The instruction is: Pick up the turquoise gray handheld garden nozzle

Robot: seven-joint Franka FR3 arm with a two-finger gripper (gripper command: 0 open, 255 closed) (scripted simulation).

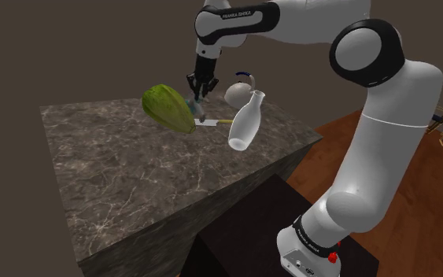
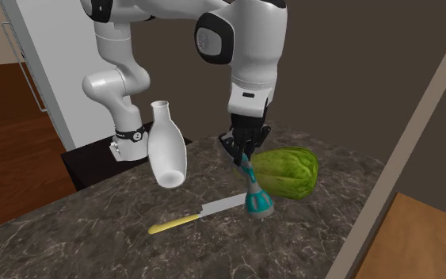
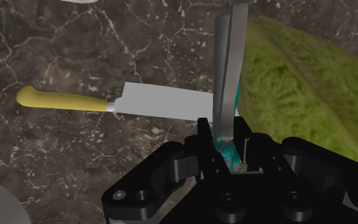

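Arm (image 1: 385, 102) outstretched, fingers (image 3: 204, 135) tight around nozzle (image 2: 256, 200)

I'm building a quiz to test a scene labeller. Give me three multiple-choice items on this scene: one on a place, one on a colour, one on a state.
1. Where does the knife lie?
A) on the cabbage
B) on the counter, blade tip by the nozzle
C) on the floor

2. What colour is the knife's handle?
A) red
B) yellow
C) blue

3. What is the hand doing?
A) open over the bottle
B) shut on the knife
C) shut on the nozzle

Key: 1 B, the knife lies flat on the counter, its blade reaching the nozzle. 2 B, the wrist view shows the handle yellow. 3 C, the fingers clasp the nozzle's stem between them.
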